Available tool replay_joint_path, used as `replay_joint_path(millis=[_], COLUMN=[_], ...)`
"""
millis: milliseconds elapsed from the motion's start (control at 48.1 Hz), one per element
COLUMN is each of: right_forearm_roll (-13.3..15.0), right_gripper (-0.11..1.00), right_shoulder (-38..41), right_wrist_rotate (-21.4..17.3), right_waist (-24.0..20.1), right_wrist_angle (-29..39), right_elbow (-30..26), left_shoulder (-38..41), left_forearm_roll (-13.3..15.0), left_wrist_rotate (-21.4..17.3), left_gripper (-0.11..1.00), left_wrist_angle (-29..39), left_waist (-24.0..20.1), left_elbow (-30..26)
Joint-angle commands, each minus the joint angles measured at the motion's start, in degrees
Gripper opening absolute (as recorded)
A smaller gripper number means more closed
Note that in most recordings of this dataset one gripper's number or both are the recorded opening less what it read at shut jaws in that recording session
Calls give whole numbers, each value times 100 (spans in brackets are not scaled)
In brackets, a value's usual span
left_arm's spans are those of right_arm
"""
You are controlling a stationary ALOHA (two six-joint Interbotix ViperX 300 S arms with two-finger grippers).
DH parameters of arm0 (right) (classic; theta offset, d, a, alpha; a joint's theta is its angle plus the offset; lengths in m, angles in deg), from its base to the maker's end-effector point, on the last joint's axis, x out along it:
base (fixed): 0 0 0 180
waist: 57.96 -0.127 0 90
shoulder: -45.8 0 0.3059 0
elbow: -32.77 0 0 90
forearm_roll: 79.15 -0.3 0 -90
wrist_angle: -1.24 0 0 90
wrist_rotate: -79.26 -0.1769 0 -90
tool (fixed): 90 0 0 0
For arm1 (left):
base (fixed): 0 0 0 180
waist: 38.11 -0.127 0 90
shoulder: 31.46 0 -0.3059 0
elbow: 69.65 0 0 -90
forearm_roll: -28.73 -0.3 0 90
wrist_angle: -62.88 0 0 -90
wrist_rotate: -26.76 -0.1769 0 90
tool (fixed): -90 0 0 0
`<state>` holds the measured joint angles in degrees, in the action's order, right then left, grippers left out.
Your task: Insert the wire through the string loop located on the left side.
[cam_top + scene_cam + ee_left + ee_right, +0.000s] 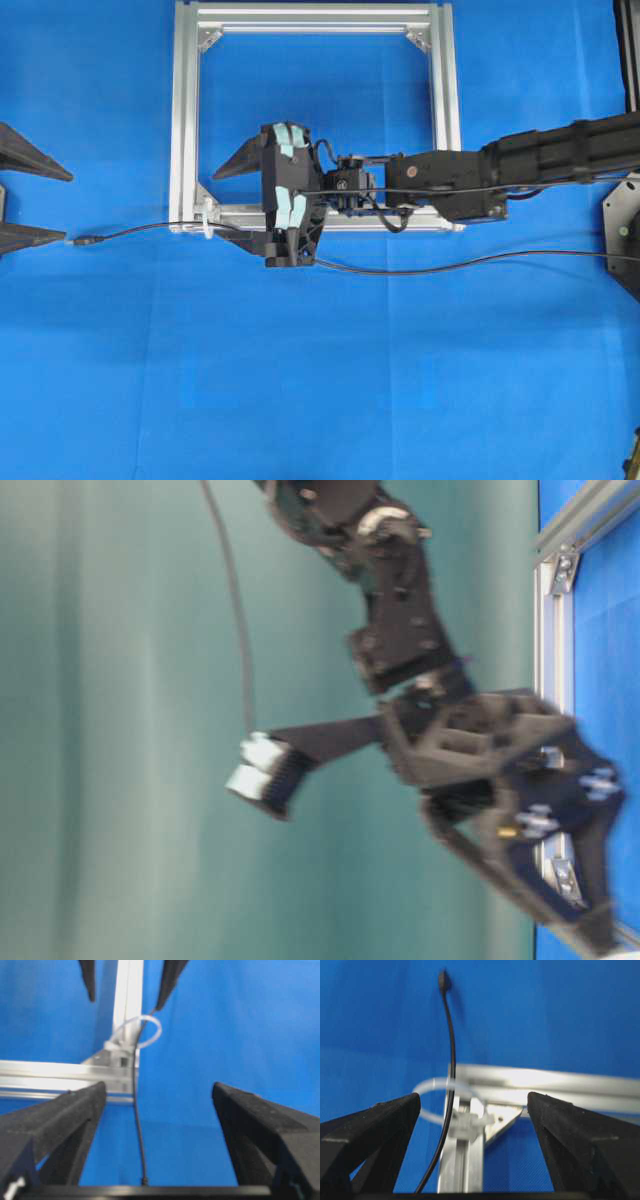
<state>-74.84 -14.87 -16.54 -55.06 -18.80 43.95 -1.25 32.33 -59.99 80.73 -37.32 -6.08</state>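
Overhead view: the right gripper (250,210) reaches in from the right over the aluminium frame (184,120), its two fingers spread wide and gripping nothing. Just ahead of its lower finger the string loop (207,218) stands at the frame's near-left corner. The wire (150,229) passes through that loop; its plug end lies on the blue cloth (300,380) beyond the loop, just before the lower finger of the left gripper (45,205), whose fingers also stand far apart and hold nothing. The rest of the wire trails back under the right gripper toward the right edge.

Table-level view: blurred; the right gripper (430,820) hangs above the frame (552,630) with its fingers parted. Neither loop nor wire can be made out.

Left wrist view: between the widely parted fingers (60,1120) the wire (137,1125) runs straight ahead and through the loop (147,1030) at the frame corner.

Right wrist view: between the spread fingers (375,1135) the wire (451,1050) goes through the loop (432,1087) and ends further ahead on the cloth.
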Motion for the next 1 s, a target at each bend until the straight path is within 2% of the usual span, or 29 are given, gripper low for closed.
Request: replay_joint_path(millis=[0,374,561,977], right_forearm_roll=[0,-18,-105,-114], right_gripper=[97,97,97,97], right_shoulder=[-457,-1292,-1345,-1345], right_wrist_rotate=[9,-26,-44,-44], right_waist=[26,35,26,26], right_wrist_angle=[97,650,659,659], right_elbow=[-88,-79,-53,-53], left_shoulder=[26,-44,-35,-44], left_forearm_roll=[-18,-18,-18,-18], left_wrist_rotate=[-18,-26,-26,-35], left_gripper=[82,82,82,82], left_wrist_angle=[-97,-299,-299,-299], left_waist=[-18,-18,-18,-35], left_elbow=[-97,-123,-114,-114])
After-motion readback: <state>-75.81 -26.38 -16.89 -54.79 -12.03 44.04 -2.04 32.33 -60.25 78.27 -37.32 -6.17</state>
